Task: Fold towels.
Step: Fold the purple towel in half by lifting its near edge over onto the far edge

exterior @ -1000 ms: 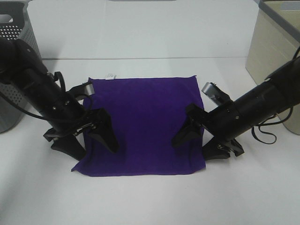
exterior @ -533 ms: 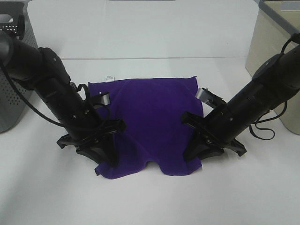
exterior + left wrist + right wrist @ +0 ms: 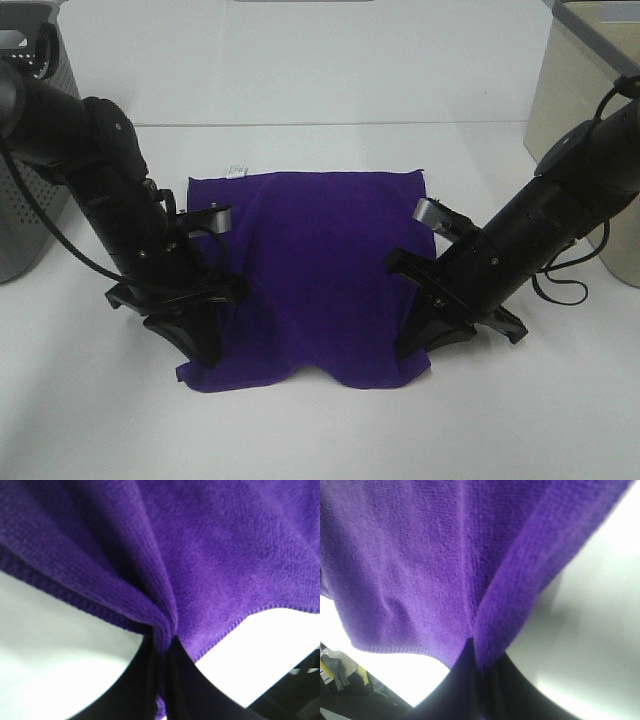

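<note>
Now both pairs of jaws are closed on the towel [image 3: 320,250] — the left jaws pinch a fold at its left edge and the right jaws one at its right edge, each close to a near corner. The cloth spans between them, near hem sagging, and lies flat on the tabletop [image 3: 320,430] ahead of them. Its far edge, with the white tag [image 3: 237,168], lies straight ahead — likely where both corners must go, with neither arm nearer.
</note>
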Available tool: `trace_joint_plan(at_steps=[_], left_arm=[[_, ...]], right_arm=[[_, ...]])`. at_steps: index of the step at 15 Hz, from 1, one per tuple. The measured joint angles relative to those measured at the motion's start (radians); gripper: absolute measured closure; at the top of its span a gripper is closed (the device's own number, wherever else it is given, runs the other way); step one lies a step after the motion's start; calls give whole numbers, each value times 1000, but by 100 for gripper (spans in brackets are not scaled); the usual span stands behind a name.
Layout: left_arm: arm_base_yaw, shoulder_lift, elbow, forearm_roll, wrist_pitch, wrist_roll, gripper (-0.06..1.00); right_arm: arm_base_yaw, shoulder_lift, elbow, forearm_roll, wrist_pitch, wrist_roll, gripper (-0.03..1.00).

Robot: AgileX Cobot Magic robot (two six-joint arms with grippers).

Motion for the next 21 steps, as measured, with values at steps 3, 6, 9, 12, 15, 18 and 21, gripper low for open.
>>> trace_joint_plan(at_steps=[3,6,9,12,15,18,21], left_arm=[[0,-86,0,73,-2,-27,94],[0,-155,-33,133,0,-61,94],[2,-140,-232,232,-8,-109,94],[26,-73,-374,254,-42,-133,94],[59,32,-538,266,-77,-138,94],[60,152,-681,272,-102,-130,94],[60,217,-745,308,-105,-130,94]], right_arm=[[0,-130,2,3,7,14,94],[0,-201,-31,-3,9,23,94],[0,-166,-269,-147,-12,110,94],[0,-72,-452,-260,-14,191,94],[0,63,-674,-311,18,221,94],[0,169,-847,-387,34,258,94],[0,258,-958,-521,68,308,94]])
